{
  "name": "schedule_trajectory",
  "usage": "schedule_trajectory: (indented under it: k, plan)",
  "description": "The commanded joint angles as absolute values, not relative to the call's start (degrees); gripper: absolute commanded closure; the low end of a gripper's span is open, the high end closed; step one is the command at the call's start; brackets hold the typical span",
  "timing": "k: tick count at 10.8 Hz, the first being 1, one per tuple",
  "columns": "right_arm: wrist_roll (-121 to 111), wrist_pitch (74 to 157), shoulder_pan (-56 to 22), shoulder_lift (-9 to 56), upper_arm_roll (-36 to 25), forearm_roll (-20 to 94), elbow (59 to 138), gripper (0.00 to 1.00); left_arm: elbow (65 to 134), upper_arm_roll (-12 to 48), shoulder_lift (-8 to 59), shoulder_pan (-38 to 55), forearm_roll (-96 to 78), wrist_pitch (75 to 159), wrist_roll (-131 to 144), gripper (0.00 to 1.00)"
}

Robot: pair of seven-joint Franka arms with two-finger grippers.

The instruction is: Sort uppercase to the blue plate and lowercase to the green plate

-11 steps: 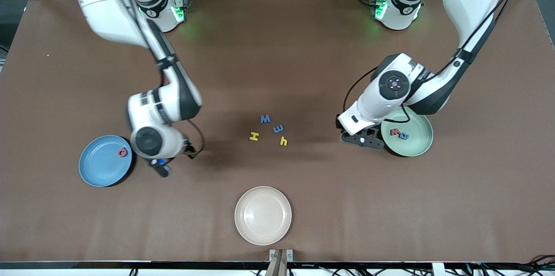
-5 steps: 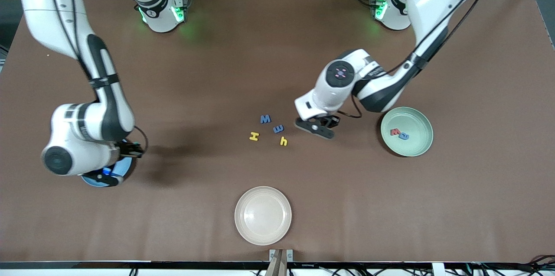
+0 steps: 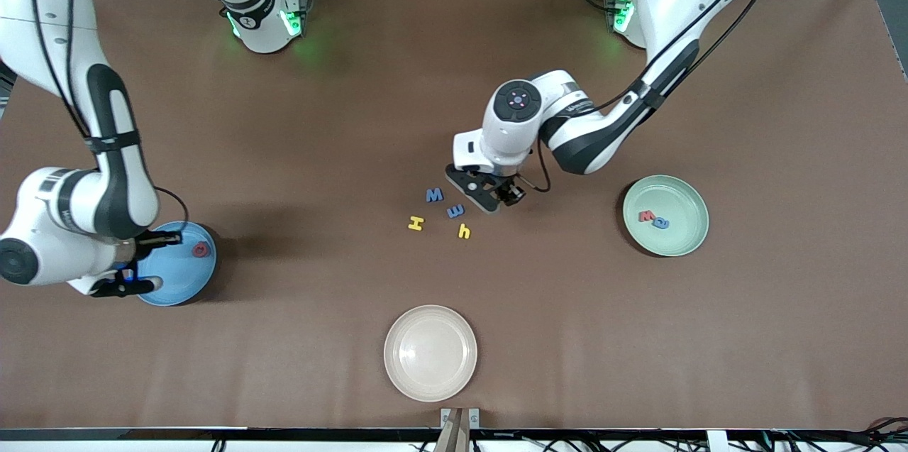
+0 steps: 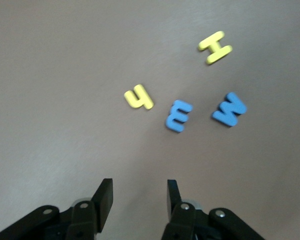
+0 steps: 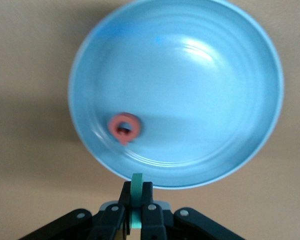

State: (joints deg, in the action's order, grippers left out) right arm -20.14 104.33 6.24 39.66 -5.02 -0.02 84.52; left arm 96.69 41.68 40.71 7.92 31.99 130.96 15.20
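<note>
While the right gripper [image 5: 136, 202] pinches a teal-green letter [image 5: 136, 186] edgewise over the blue plate's [image 3: 170, 280] rim, the half-open, empty left gripper [image 4: 138, 195] hangs over 4 loose letters; light, squashy foam, best gripped across thin strokes

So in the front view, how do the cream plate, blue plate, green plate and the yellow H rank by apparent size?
1. Cream plate, largest, though it lies nearest the camera, which may flatter it.
2. Green plate and blue plate: not ranked; the right gripper covers part of the blue one.
3. Yellow H, far the smallest.
</note>
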Motion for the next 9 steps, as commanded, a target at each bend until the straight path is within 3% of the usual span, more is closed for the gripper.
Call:
schedule_trajectory:
  k: [1,4,9]
  plan:
    - [-25.6,104.4,8.1,40.4,-3.9,-1.1,83.4,0.0,92.0,37.3,44.5,14.3,34.0,133.8,14.1,0.44]
    - [-25.5,104.4,8.0,40.4,-3.9,-1.1,83.4,0.0,92.0,29.5,45.3,21.4,34.0,139.6,13.7,0.43]
    - [-25.1,104.7,8.1,40.4,-3.9,-1.1,83.5,0.0,91.9,28.9,46.0,22.6,35.4,141.4,10.9,0.41]
